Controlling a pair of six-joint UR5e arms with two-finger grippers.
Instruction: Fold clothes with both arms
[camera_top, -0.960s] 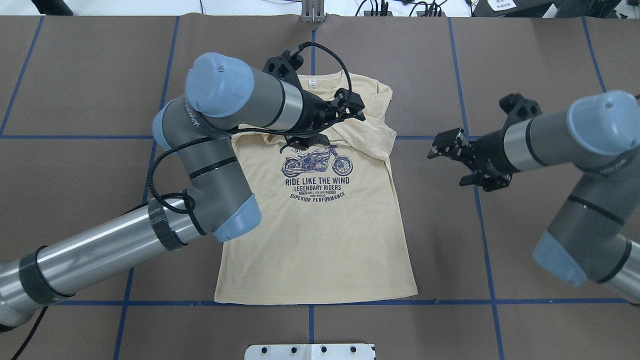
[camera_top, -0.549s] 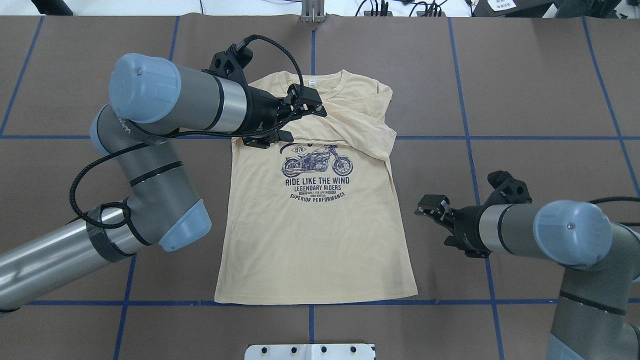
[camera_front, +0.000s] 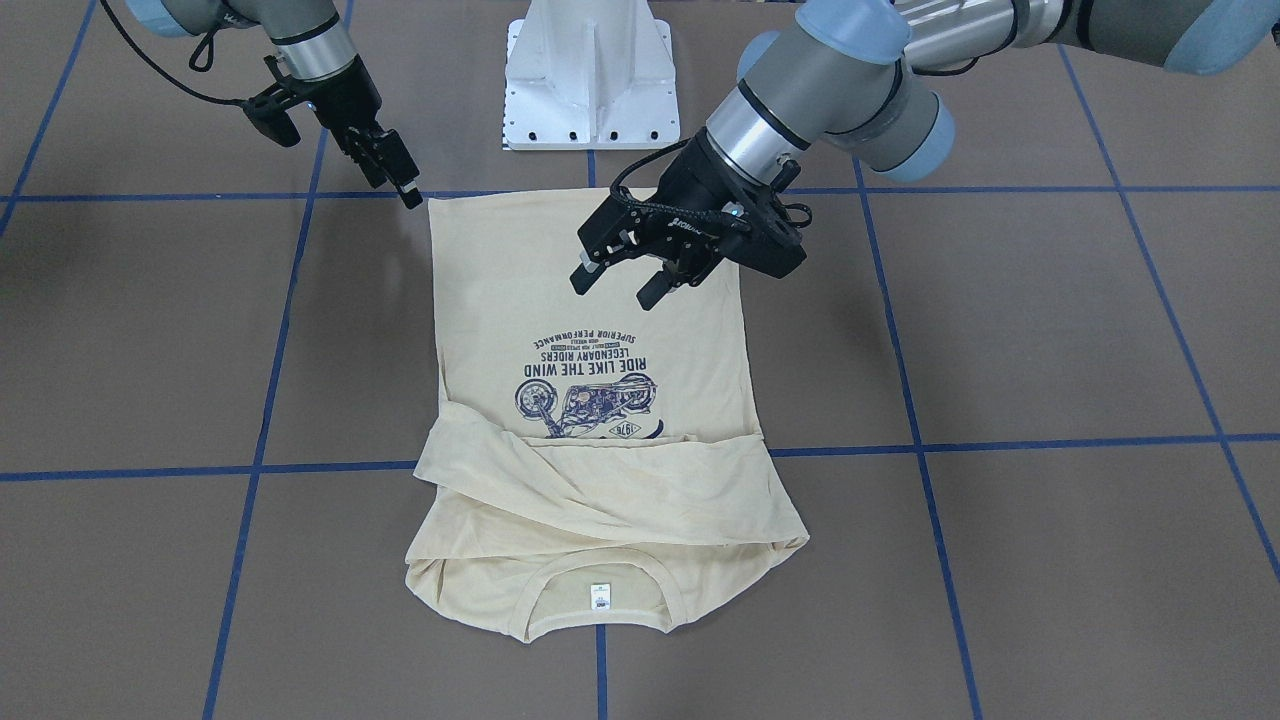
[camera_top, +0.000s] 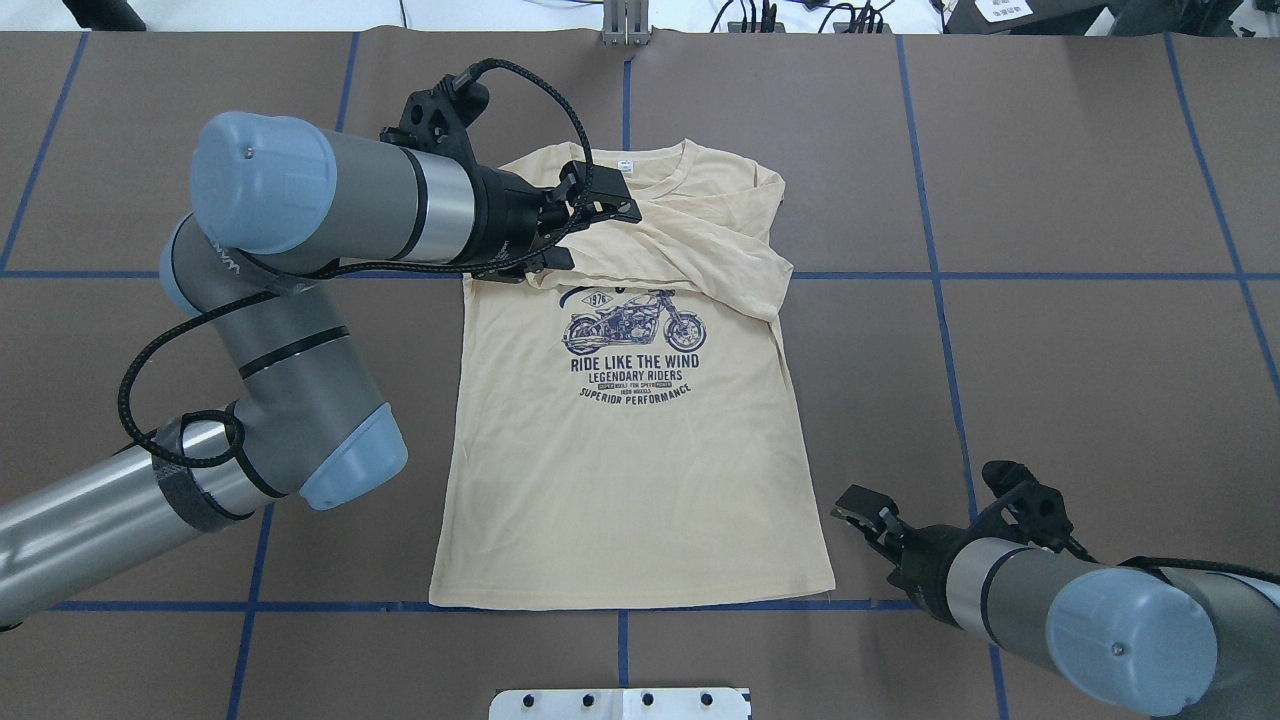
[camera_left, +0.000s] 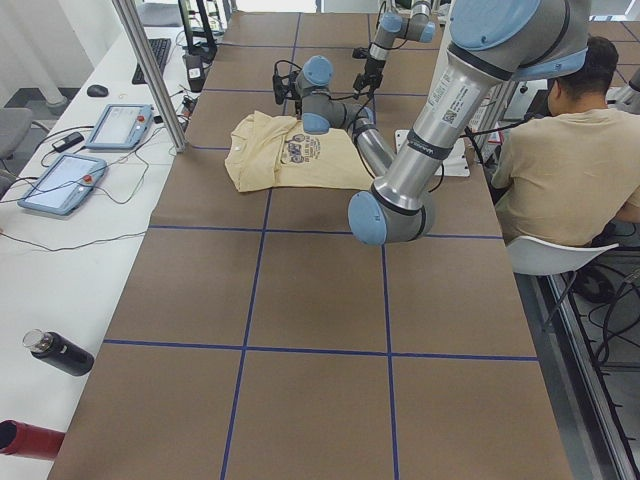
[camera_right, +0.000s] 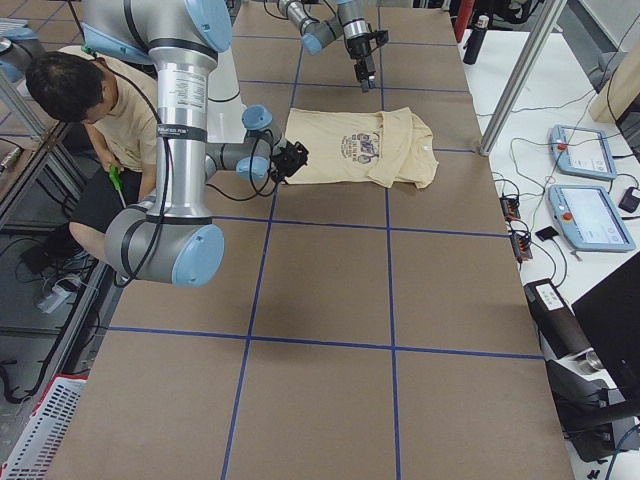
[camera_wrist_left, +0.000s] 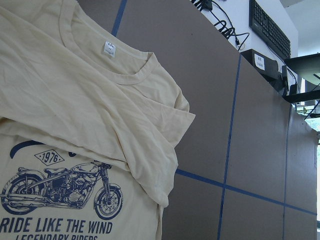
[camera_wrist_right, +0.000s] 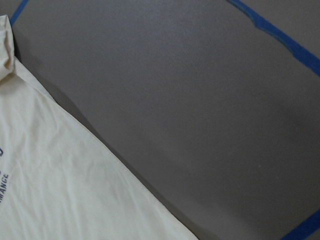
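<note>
Folding at its midpoint: a pale cream-yellow long-sleeved shirt (camera_top: 630, 480) with a navy motorcycle print (camera_top: 633, 350) lies flat, print up, at the middle of the brown counter (camera_top: 1050, 200) gridded with blue tape. Its ribbed neckline (camera_front: 598, 612) points away from the robot. Both sleeves (camera_front: 600, 480) are laid across the chest, overlapping just above the print, so the first stage looks done. From the print down to the hem (camera_top: 630, 598) the body is spread at full length, with no fold in it yet.

The left arm's black pincer (camera_front: 613, 290) hangs above the shirt, jaws wide and empty, touching no cloth. The right arm's black pincer (camera_top: 855, 520) sits low just beside the hem corner on the robot's right, off the fabric. Its jaws appear parted and hold nothing.

What seems left is to bring the hem up toward the neckline, probably with one pincer at each hem corner. The left one is well away from its corner.
</note>
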